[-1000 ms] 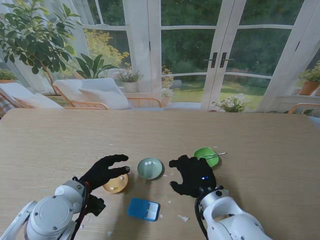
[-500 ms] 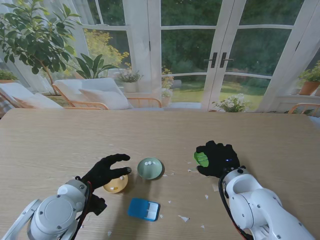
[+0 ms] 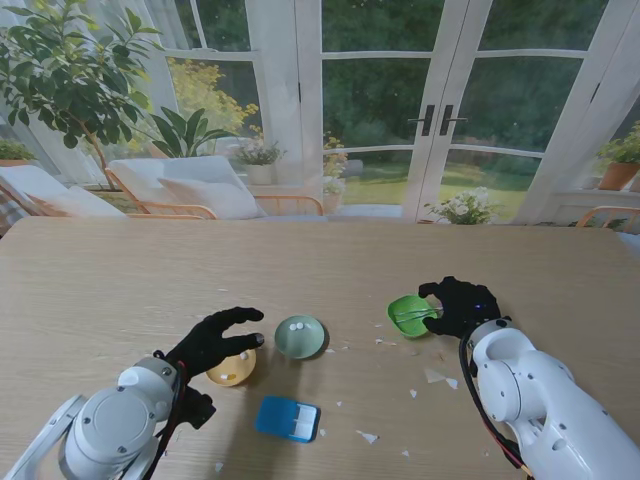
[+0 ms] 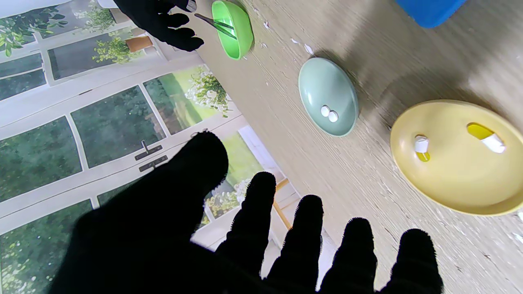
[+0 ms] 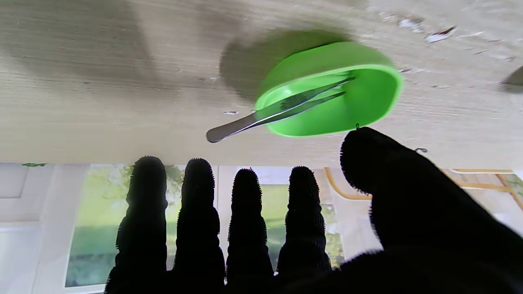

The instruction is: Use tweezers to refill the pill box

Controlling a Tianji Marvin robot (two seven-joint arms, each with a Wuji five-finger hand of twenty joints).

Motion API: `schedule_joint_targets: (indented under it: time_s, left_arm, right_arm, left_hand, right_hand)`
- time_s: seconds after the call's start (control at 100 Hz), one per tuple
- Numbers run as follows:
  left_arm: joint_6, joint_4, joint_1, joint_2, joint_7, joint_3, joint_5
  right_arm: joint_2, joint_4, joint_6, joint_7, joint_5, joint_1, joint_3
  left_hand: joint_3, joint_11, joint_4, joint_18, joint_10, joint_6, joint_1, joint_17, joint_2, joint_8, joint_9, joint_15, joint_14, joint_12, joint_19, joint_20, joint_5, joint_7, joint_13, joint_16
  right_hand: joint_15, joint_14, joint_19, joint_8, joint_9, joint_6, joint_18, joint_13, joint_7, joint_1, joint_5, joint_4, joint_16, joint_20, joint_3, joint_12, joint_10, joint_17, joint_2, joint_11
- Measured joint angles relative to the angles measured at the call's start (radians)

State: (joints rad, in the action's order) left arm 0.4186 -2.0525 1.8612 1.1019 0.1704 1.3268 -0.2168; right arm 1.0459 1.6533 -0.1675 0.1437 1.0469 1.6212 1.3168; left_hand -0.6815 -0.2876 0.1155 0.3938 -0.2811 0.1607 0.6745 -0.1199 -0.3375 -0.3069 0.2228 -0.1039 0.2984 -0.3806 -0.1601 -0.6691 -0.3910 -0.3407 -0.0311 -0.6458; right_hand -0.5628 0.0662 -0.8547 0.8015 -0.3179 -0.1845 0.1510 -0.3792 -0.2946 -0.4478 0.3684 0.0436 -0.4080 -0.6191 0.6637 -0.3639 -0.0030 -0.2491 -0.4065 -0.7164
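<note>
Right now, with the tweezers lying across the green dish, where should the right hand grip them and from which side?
Probably the tweezers' joined handle end, which sticks out past the green dish's rim with nothing under it. The tips lie inside the dish, hard to reach. The right hand is open beside the dish, so come from that side and pinch thumb against fingertip across the flat arms.

You see a wooden table [image 3: 120,280], white scraps [image 3: 368,437] scattered on it, perhaps paper, and glass doors [image 3: 440,110] onto a garden.

You see spread black-gloved fingers [image 4: 310,228] over the wooden bench [image 4: 327,171], near a shallow yellow dish [image 4: 457,183] holding capsules.
</note>
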Motion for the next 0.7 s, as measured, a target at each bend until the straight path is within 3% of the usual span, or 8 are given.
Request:
schedule_joint_targets:
  time_s: [0.12, 0.23, 0.4, 0.57, 0.7]
  left_arm:
    - [0.005, 0.003, -0.004, 0.0, 0.0, -0.004, 0.0]
    - [0.012, 0.005, -0.008, 0.0, 0.0, -0.007, 0.0]
    - [0.02, 0.008, -0.014, 0.0, -0.001, -0.01, -0.002]
    - [0.027, 0.01, -0.019, 0.0, -0.001, -0.013, -0.001]
    - [0.031, 0.012, -0.022, 0.0, -0.001, -0.015, 0.0]
  right_arm:
    - [0.0, -0.047, -0.029, -0.017, -0.035, -0.039, -0.022]
    - [-0.001, -0.078, -0.05, -0.013, -0.05, -0.069, -0.04]
    - [0.0, -0.11, -0.067, -0.013, -0.066, -0.096, -0.06]
    - [0.0, -0.134, -0.066, -0.003, -0.078, -0.112, -0.065]
    - [0.0, -0.162, -0.064, -0.013, -0.136, -0.127, -0.072]
  left_hand:
    - [0.0, 0.0, 0.0, 0.0, 0.0, -0.007, 0.0, 0.0, 0.0, 0.0, 0.0, 0.0, 0.0, 0.0, 0.0, 0.006, 0.0, -0.01, 0.0, 0.0]
    - [0.003, -0.001, 0.0, 0.0, 0.0, -0.007, 0.0, 0.0, 0.0, 0.0, 0.0, 0.0, 0.0, 0.0, 0.0, 0.007, 0.0, -0.019, 0.0, 0.0]
    - [0.004, -0.001, 0.0, 0.0, 0.0, -0.019, 0.0, 0.0, 0.0, 0.0, 0.0, 0.0, 0.0, 0.0, 0.0, 0.008, 0.0, -0.02, 0.0, 0.0]
    - [0.009, -0.003, 0.0, -0.001, 0.0, -0.033, 0.012, 0.0, 0.0, 0.0, 0.0, 0.0, -0.001, -0.002, 0.0, 0.008, 0.0, -0.031, 0.0, 0.0]
    - [0.009, -0.003, 0.0, -0.009, 0.0, -0.037, 0.012, 0.0, 0.0, 0.0, 0.0, 0.0, -0.002, -0.01, 0.0, 0.008, -0.001, -0.041, 0.0, 0.005]
  right_hand:
    - [-0.028, 0.002, -0.046, 0.032, -0.011, -0.005, 0.0, -0.012, -0.051, -0.001, 0.012, 0.0, -0.016, 0.0, -0.012, -0.008, 0.0, -0.01, -0.034, -0.017]
    - [-0.059, 0.022, -0.088, 0.054, -0.027, -0.086, -0.002, -0.024, -0.082, -0.002, 0.011, -0.015, -0.03, -0.007, -0.014, -0.028, -0.003, -0.016, -0.046, -0.039]
    - [-0.15, 0.027, -0.211, 0.068, -0.088, -0.178, -0.018, -0.1, -0.087, 0.008, 0.018, -0.015, -0.086, -0.064, -0.021, -0.106, -0.042, -0.062, -0.046, -0.128]
    - [-0.242, 0.027, -0.328, 0.068, -0.126, -0.205, -0.041, -0.167, -0.084, 0.006, 0.035, -0.026, -0.137, -0.113, -0.02, -0.188, -0.066, -0.113, -0.054, -0.172]
    - [-0.253, 0.027, -0.362, 0.068, -0.126, -0.217, -0.044, -0.171, -0.091, -0.018, 0.046, -0.026, -0.146, -0.124, -0.031, -0.214, -0.069, -0.124, -0.069, -0.182]
